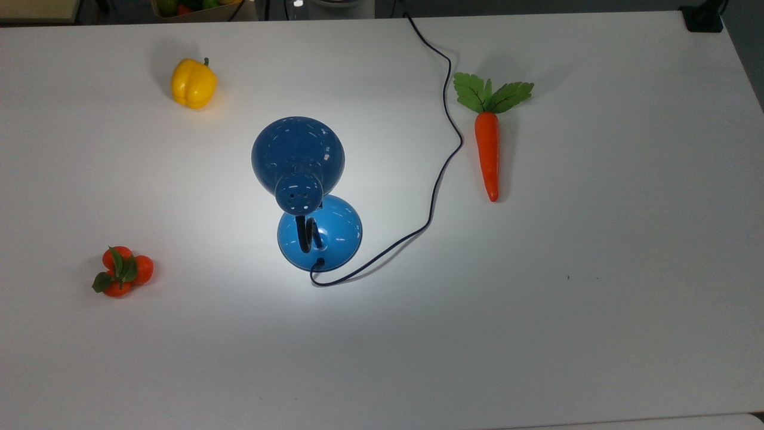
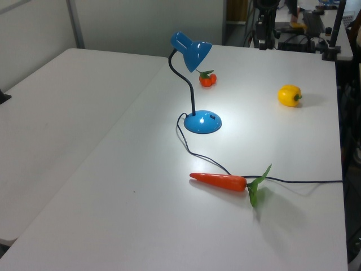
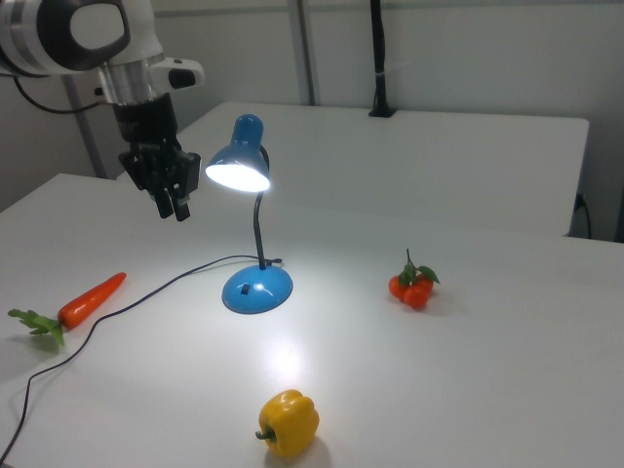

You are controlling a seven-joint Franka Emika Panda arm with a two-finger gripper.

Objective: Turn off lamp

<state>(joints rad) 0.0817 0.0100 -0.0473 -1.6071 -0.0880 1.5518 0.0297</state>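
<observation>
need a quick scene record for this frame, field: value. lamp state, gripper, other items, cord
lamp: lamp upright on the table, lit, bright pool of light around its base
gripper: gripper in the air on the right view's left of the shade, holding nothing
cord: cord trails from the base past the carrot to the table's far edge in the top view
other items: yellow pepper, tomato cluster
task status: not done

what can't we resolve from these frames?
- Lamp switch: a small dark mark on the base in the right view, too small to tell its type or position.
- Cord plug: cut off by the top view's upper edge.
</observation>
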